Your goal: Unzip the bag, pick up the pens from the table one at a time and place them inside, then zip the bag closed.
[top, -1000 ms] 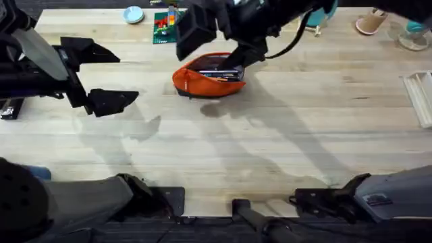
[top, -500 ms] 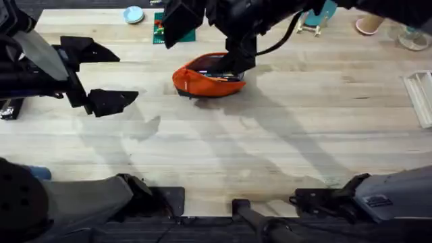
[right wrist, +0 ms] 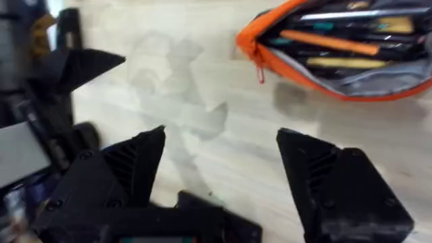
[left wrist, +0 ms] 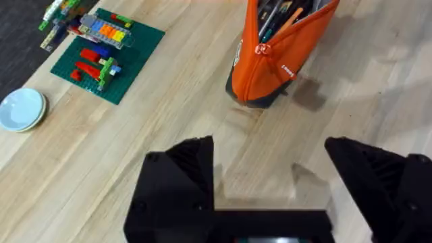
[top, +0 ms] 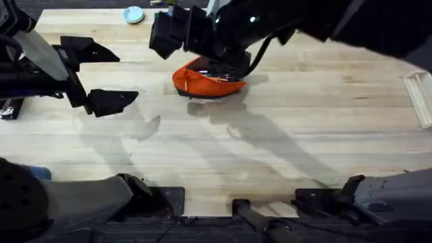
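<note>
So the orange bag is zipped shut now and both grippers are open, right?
Not quite. The orange bag is unzipped: the right wrist view looks straight into its gaping top, with pens lying inside. The rest holds: the left gripper and the right gripper are both open, holding nothing.

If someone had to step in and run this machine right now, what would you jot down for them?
Left tool: open, empty, hovering above the table left of the bag.
Right tool: open, empty, over the table beside the bag.
Bag: unzipped, gaping open at the far middle of the table.
Pens: the orange pen lies inside the bag among other items; no pens on the bare wood.
Done: unzipping, loading.
Left: zip the bag closed by its pull tab.
</note>
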You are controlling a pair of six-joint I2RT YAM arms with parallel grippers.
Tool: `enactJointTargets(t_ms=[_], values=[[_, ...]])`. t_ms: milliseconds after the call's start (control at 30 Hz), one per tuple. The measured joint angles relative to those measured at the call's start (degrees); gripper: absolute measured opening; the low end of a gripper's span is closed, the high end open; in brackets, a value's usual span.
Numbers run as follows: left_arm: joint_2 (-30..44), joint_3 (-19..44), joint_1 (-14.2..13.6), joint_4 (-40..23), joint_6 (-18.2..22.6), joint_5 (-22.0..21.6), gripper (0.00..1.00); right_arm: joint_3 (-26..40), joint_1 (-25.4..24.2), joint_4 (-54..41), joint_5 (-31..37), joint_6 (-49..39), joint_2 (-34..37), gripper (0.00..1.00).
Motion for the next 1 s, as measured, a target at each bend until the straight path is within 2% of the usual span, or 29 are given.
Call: enactJointTargets(t_ms=[167, 333, 600, 1000], values=[[0.0, 0.0, 0.0, 0.0, 0.0, 0.0, 0.993, 0.0, 3.9, 0.1, 9.2, 0.2, 0.0, 0.997], [0.0, 0.0, 0.0, 0.0, 0.0, 0.0, 0.993, 0.0, 7.0, 0.6, 15.1, 0.2, 0.2, 0.996], [0.0, 0.0, 0.0, 0.0, 0.0, 0.0, 0.993, 0.1, 9.3, 2.0, 18.1, 0.2, 3.9, 0.996], [0.0, 0.0, 0.0, 0.0, 0.0, 0.0, 0.993, 0.3, 9.4, 3.5, 20.4, -0.1, 4.7, 0.996]])
